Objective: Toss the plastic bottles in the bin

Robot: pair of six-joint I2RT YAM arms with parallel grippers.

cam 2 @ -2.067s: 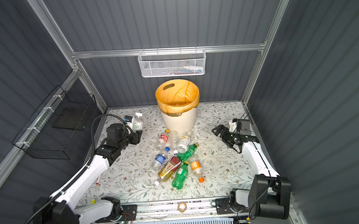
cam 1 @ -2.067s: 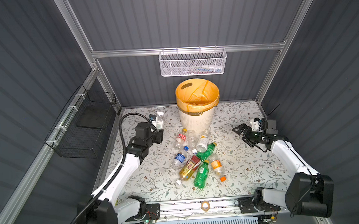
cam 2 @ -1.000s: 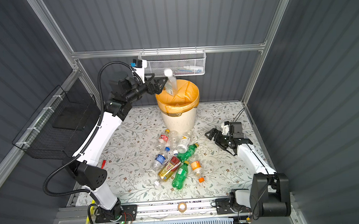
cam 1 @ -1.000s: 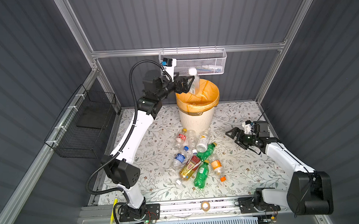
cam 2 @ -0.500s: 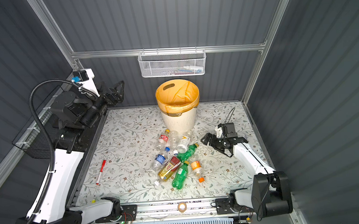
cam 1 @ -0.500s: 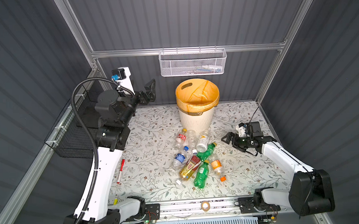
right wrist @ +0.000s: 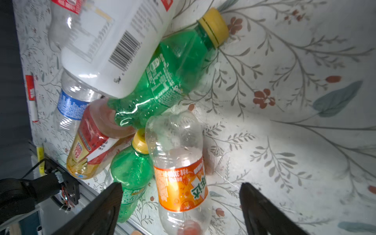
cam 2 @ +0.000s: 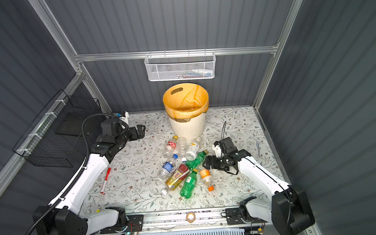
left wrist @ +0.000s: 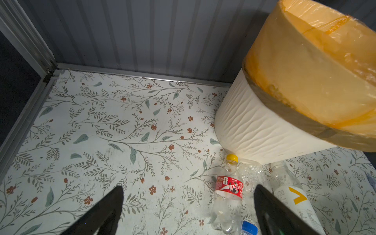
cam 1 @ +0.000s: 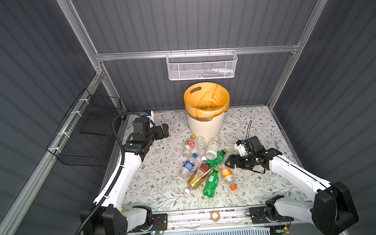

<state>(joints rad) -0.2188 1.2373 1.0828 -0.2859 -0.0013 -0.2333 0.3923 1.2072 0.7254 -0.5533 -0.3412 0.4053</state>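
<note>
Several plastic bottles (cam 1: 204, 163) lie in a heap in front of the bin (cam 1: 206, 125), which is cream, ribbed and lined with an orange bag, in both top views. My right gripper (cam 1: 227, 164) hovers at the heap's right edge. In the right wrist view it (right wrist: 180, 185) is open, and the clear orange-labelled bottle (right wrist: 181, 183) lies between its fingers, touching neither. My left gripper (cam 1: 167, 131) is low, left of the bin, open and empty. In the left wrist view it (left wrist: 188, 187) faces the red-labelled bottle (left wrist: 230, 187) and the bin (left wrist: 254, 126).
A white mesh basket (cam 1: 202, 66) hangs on the back wall above the bin. A black wire basket (cam 1: 89, 135) hangs on the left wall. A red marker (cam 2: 105, 178) lies under the left arm and a pen (cam 2: 257, 146) lies at the right. A tape roll (cam 1: 214, 215) sits on the front rail.
The left arm let a bottle go above the bin, swung up to the left wall and has come down left of the bin. The right gripper has moved left to the heap.
</note>
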